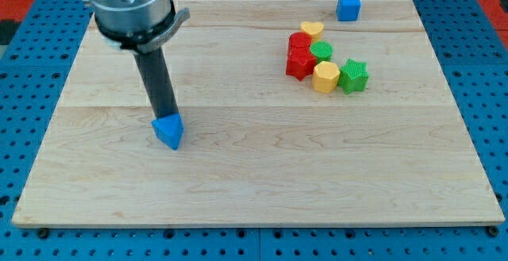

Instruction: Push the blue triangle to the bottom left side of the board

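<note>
The blue triangle (169,131) lies on the wooden board (254,182), left of centre. My tip (167,117) comes down from the view's top left and touches the triangle's upper edge, just above it. The rod's very end is partly hidden behind the block.
A blue cube (348,6) sits near the board's top edge at the right. A cluster stands at the upper right: a yellow heart (312,29), a red block (300,57), a green round block (321,51), a yellow hexagonal block (325,77) and a green star (354,75).
</note>
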`<action>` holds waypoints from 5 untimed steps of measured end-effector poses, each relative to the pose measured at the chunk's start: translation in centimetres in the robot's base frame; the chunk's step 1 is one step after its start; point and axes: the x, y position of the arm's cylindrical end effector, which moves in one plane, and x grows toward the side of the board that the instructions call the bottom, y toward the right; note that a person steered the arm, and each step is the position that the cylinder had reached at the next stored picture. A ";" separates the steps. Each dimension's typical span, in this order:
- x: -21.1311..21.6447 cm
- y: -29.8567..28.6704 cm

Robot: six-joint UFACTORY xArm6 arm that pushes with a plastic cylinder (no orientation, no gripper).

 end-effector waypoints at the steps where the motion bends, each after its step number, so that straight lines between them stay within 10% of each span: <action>1: -1.5 1.4; 3: 2.5 5.6; 5: 3.1 -2.9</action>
